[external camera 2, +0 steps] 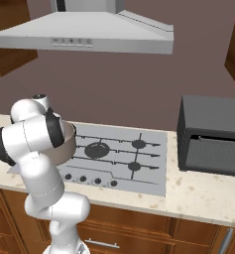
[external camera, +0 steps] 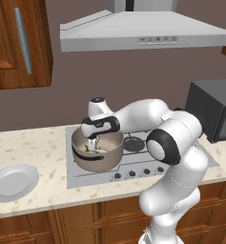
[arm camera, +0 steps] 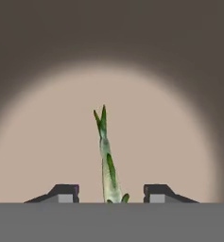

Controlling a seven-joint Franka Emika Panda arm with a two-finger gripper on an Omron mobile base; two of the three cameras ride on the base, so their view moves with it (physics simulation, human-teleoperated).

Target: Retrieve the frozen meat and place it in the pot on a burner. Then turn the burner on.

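Gripper (arm camera: 111,194) is down inside the pot (external camera: 97,151), which sits on the front-left burner of the stove (external camera: 133,164). In the hand view the finger tips (arm camera: 64,193) stand apart on either side of the fish (arm camera: 107,163), a clear gap between each tip and the body, so nothing is clamped. The jaws are partly open, not wide.

The fish lies on the pot's pale floor, tail fork pointing away from the hand, nearer end running under the bottom edge between the tips.

Handling, as a judgement: small, slender, light; frozen, so probably stiff and slick-skinned (a rounded, tapering body tends to squirt out of flat pads). Best hold would be across the thicker mid-body, not the thin tail.

Placement looks done; the knobs (external camera: 132,173) along the stove's front edge are not yet touched.
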